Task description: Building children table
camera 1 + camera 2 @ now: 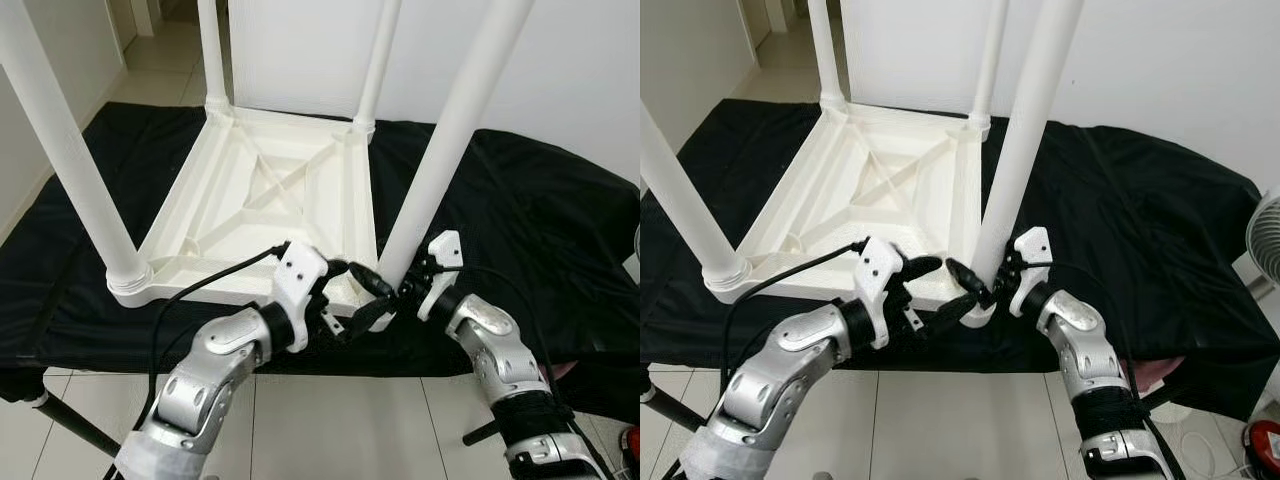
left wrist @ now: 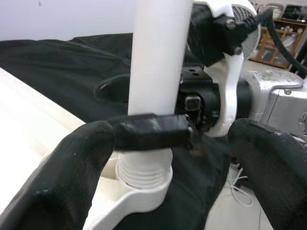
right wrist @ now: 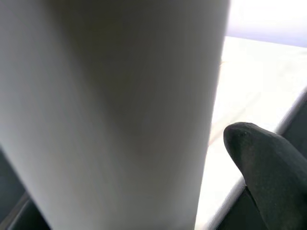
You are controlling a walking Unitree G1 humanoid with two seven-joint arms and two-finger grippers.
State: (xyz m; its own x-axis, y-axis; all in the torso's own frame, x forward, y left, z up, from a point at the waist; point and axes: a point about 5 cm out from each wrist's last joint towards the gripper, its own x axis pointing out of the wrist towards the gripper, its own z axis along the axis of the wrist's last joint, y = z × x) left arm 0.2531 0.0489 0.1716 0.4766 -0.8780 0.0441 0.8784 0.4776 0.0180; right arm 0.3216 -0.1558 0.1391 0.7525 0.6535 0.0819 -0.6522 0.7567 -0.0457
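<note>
Four white legs stand up from the upturned table top (image 1: 262, 205), which lies in the middle of the frame on a black cloth (image 1: 520, 220), so the build looks nearly finished. Three of them sit in their corner sockets: one at the left edge (image 1: 70, 160), two at the top, the far left leg (image 1: 212, 55) and the far right leg (image 1: 378, 62). The fourth, the near leg (image 1: 450, 130), rises from the lower centre toward the upper right, and it is the one being worked on. In the left wrist view a ribbed thread (image 2: 144, 175) shows between this leg and its socket, so I judge it is not yet screwed fully home (a few turns may remain).

The right pincer (image 1: 402, 283) is open around the base of that leg, one finger lying across its front. The left pincer (image 1: 352, 300) sits just beside it at the lower centre, its fingers (image 2: 67, 167) spread apart and holding nothing, with the leg's base between them.

What is left, by my reading, is seating this last leg and turning the table upright.

The cloth covers a low counter whose dark frame (image 1: 60, 415) shows at the lower left. Pale floor tiles (image 1: 330, 425) run along the bottom, and a white wall (image 1: 560, 70) fills the upper right.
</note>
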